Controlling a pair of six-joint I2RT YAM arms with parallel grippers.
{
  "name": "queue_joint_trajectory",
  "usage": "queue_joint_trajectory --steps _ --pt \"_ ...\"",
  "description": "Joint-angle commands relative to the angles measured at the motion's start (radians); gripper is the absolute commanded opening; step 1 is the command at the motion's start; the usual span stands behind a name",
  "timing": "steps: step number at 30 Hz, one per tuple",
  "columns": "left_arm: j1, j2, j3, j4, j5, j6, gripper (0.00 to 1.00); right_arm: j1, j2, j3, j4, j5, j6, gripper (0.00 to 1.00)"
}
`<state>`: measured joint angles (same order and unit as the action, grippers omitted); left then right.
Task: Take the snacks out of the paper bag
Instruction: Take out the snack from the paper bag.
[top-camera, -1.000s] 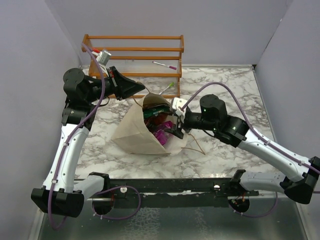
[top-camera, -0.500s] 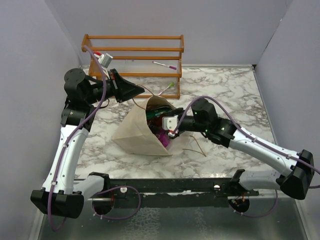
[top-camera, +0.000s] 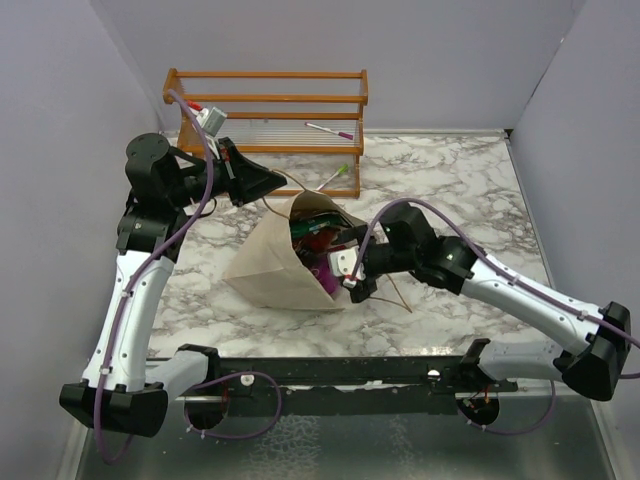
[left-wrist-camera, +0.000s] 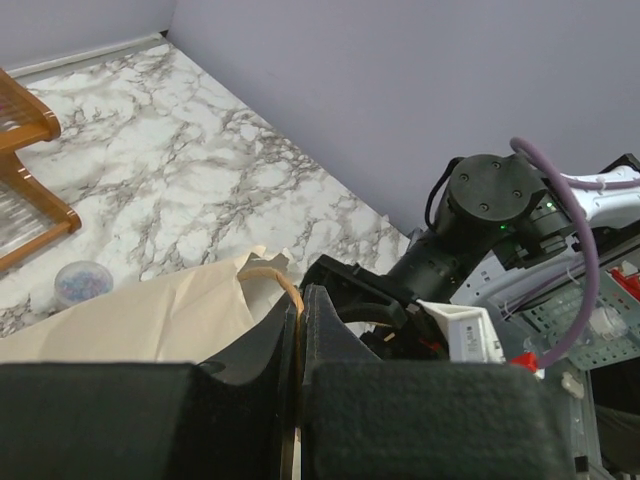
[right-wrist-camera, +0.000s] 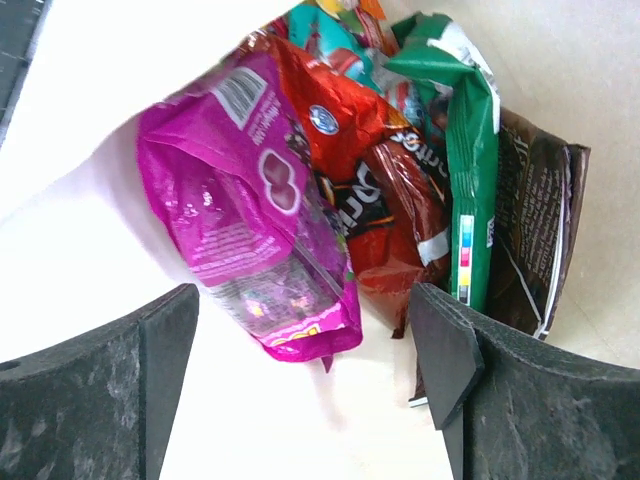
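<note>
Camera above: I see the paper bag lying on the marble table, with my right gripper at its mouth.
Left wrist: my left gripper is pinched tight on the bag's string handle.
Right wrist: fingers are spread wide, facing the purple packet, red packet, green packet and brown packet inside the bag.

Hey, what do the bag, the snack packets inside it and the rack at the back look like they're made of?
Bag: matte cream paper, by its sharp creases and folds. Snack packets: probably thin foil or plastic film, glossy, crinkled, printed. Rack: looks like varnished wood, orange-brown with a slight sheen.
</note>
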<state>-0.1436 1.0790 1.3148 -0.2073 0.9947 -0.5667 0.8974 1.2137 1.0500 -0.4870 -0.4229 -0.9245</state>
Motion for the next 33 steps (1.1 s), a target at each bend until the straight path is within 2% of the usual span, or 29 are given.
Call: queue_joint_trajectory --steps 1,4,6,12,17,25,33 --pt "0.006 -0.01 0.058 -0.037 -0.031 0.063 0.0 0.002 -0.028 0.014 -0.087 -0.129 0.019 0.88" --pt "0.006 -0.013 0.063 -0.035 -0.034 0.063 0.0 0.002 0.017 0.046 -0.126 -0.161 0.006 0.9" --pt "0.006 -0.012 0.068 -0.036 -0.035 0.06 0.0 0.002 0.048 0.064 -0.134 -0.187 -0.004 0.99" --pt "0.006 -0.008 0.064 -0.002 -0.03 0.028 0.0 0.002 0.118 0.074 -0.058 -0.184 -0.034 0.99" --pt "0.006 -0.01 0.054 0.014 -0.028 0.019 0.0 0.003 0.219 0.127 -0.068 -0.194 -0.065 0.99" --pt "0.005 -0.007 0.053 0.02 -0.018 0.013 0.0 0.004 0.297 0.128 0.041 -0.113 -0.046 0.77" --pt "0.005 -0.013 0.014 0.017 -0.024 0.038 0.0 0.003 0.32 0.162 0.051 -0.116 0.017 0.25"
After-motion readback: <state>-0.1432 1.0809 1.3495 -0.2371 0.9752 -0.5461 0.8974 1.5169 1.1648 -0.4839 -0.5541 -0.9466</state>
